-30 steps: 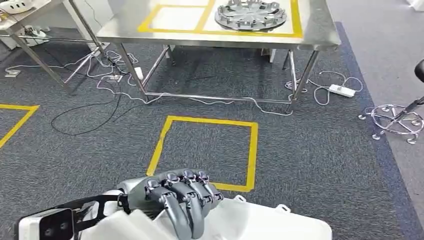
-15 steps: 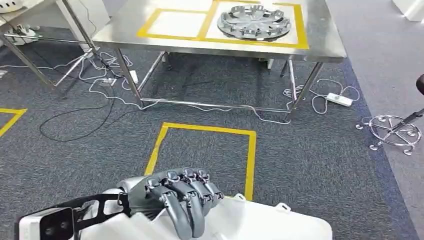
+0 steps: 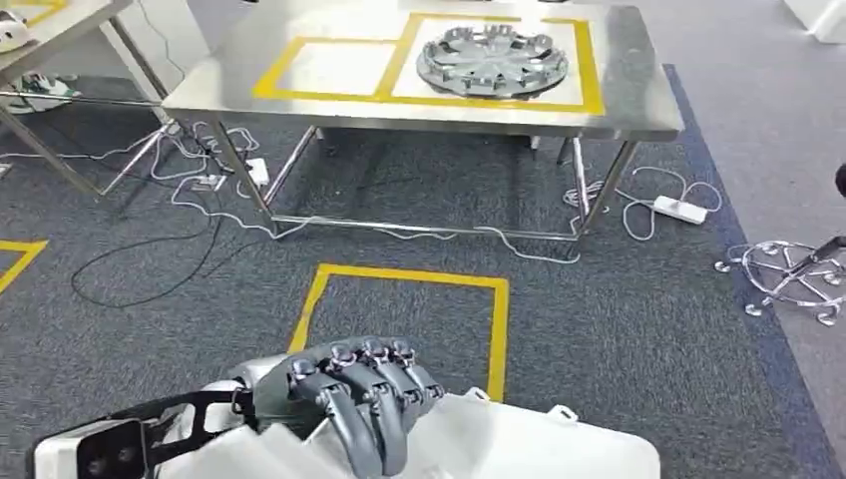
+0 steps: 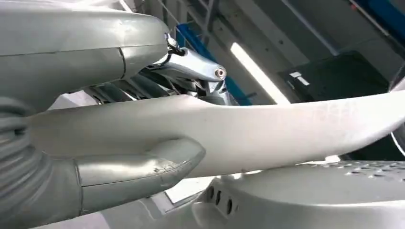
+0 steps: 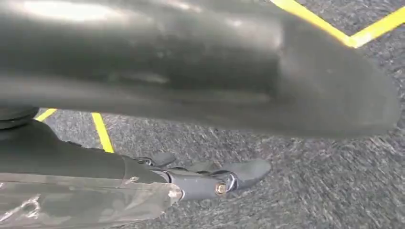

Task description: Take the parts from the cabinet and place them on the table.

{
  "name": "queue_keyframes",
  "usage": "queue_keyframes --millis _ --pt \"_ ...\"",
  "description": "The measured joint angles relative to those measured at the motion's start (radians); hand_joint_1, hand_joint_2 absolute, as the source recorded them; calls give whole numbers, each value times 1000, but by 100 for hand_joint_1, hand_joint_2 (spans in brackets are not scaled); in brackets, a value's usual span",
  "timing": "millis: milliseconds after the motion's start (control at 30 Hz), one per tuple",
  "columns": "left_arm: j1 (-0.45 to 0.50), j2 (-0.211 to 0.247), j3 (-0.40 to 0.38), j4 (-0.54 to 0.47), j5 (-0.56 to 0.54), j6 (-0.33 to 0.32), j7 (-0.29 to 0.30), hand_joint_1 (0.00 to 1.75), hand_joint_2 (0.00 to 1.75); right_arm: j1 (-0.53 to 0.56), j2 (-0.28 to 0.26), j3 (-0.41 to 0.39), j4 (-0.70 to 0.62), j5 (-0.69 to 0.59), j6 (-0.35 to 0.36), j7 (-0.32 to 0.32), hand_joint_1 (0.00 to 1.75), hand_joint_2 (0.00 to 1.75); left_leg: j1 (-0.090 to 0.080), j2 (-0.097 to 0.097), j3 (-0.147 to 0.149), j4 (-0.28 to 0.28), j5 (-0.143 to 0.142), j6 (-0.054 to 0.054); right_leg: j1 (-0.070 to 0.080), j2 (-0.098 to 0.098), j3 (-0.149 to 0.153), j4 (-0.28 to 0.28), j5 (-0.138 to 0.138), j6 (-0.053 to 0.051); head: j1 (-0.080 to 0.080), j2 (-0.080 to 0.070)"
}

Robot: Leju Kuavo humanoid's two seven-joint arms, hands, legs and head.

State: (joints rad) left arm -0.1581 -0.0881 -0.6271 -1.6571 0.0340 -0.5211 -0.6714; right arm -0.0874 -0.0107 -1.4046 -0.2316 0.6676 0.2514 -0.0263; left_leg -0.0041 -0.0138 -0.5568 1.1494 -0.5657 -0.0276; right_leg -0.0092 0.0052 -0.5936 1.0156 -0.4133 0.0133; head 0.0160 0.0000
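Note:
My left hand grips a large white moulded part at the bottom of the head view, fingers curled over its edge. In the left wrist view the white part lies between the thumb and the fingers above it. My right hand is empty above the carpet. Ahead stands the steel table with yellow tape boxes. A round silver wheel-cover part lies in its right box; the left box is bare.
A yellow tape square marks the grey carpet between me and the table. Cables and a white power strip lie under and beside the table. A chrome chair base stands at the right, a second steel table at the far left.
The whole picture has shifted: the camera has moved, and the table now sits lower and further left in view. My left hand keeps its hold on the white part.

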Motion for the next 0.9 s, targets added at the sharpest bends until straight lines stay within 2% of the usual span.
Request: queue_keyframes --millis 67,100,133,167,233,267,300,333,367,433,467,500,567,600,633,667,700,733,767,800,833,900 --pt "2 2 0 0 -2 0 0 175 175 1 0 0 0 0 0 0 0 0 2 0 -94 128 -61 -7 -1 0 10 -1 -13 1 -1 0" --pt "3 4 0 0 -3 0 0 175 175 1 0 0 0 0 0 0 0 0 4 0 -119 142 -57 -8 -1 0 16 -1 -19 2 -1 0" --pt "3 6 0 0 -4 0 0 175 175 1 0 0 0 0 0 1 0 0 6 0 -124 119 -23 -11 -3 0 25 -1 -25 3 -1 0" --pt "3 7 0 0 -5 1 0 175 175 1 0 0 0 0 0 1 0 0 10 0 -110 62 32 -13 -5 2 34 -1 -31 8 -2 0" --pt "3 7 0 0 -5 3 0 175 175 1 0 0 0 0 0 1 0 0 21 2 -54 -97 144 -21 -10 4 50 -1 -44 23 -3 0" --pt "3 7 0 0 -6 3 0 175 175 1 -4 0 -1 0 0 1 0 0 24 6 -49 -140 129 -26 -7 4 56 10 -52 31 -9 0" --pt "4 7 0 0 -6 3 0 175 175 1 -5 0 -2 1 0 1 0 0 20 7 -51 -132 104 -12 -8 4 50 4 -59 38 -9 0" --pt "4 7 1 0 -6 4 0 175 175 1 -5 0 -2 1 0 1 0 0 18 6 -49 -135 125 -6 -9 4 47 -2 -67 44 -12 0" --pt "4 7 1 0 -6 4 0 175 175 1 -3 0 -1 1 0 1 0 0 19 4 -50 -136 128 3 -12 3 61 13 -60 53 -13 0" --pt "5 7 2 -2 -8 4 0 175 175 0 -2 1 -1 2 3 1 0 0 17 1 -30 -135 126 20 -16 1 64 17 -75 60 -7 0" --pt "3 6 2 -4 -8 4 0 175 175 -2 -2 3 -1 3 3 0 0 0 16 2 -22 -135 121 28 -15 1 42 62 -90 60 -7 0" --pt "3 6 3 -5 -9 4 0 175 175 -4 -2 6 -1 3 6 0 0 0 14 3 -18 -135 116 32 -13 1 -1 134 -111 61 -3 0" --pt "4 6 3 -5 -10 4 0 175 175 0 -2 8 -1 5 6 -1 0 0 9 2 -9 -135 102 40 -11 1 -104 285 -171 60 -1 0" --pt "5 6 4 -5 -10 4 0 175 175 2 -2 9 -1 6 6 -1 0 0 6 -1 -1 -135 94 42 -10 1 -138 314 -185 58 -2 0" --pt "5 6 4 -5 -10 4 0 175 175 3 -2 10 0 6 7 -2 0 0 5 -4 10 -135 86 41 -8 1 -147 301 -174 55 -2 0" --pt "5 6 4 -5 -10 4 0 175 175 2 -2 11 0 5 7 -2 0 0 4 -5 25 -135 75 41 -6 1 -138 249 -140 51 -2 0" --pt "5 6 5 -5 -10 4 0 175 175 2 -2 12 0 5 7 -2 0 0 4 -5 43 -135 63 39 -3 1 -116 176 -90 45 -2 0" --pt "5 5 5 -5 -11 5 -1 175 175 2 -2 13 0 5 7 -2 0 0 5 -5 60 -135 49 36 -1 1 -89 91 -23 41 -1 0" --pt "4 6 6 -5 -13 5 -1 175 175 4 -2 14 0 5 7 -2 0 0 3 -5 67 -136 38 32 0 0 -81 27 55 36 0 0" --pt "8 6 6 -6 -14 6 -1 175 175 2 -2 14 0 6 7 -2 0 0 1 -6 71 -138 33 26 3 -1 -82 26 20 35 -1 0" --pt "7 5 7 -6 -14 7 -1 175 175 2 -2 14 0 6 8 -3 0 0 1 -7 68 -148 30 19 7 0 -73 23 34 28 -2 0" --pt "6 5 7 -8 -15 9 -2 175 175 2 -2 15 0 6 8 -3 0 0 1 -7 78 -144 43 8 8 1 -67 13 35 18 -3 0"
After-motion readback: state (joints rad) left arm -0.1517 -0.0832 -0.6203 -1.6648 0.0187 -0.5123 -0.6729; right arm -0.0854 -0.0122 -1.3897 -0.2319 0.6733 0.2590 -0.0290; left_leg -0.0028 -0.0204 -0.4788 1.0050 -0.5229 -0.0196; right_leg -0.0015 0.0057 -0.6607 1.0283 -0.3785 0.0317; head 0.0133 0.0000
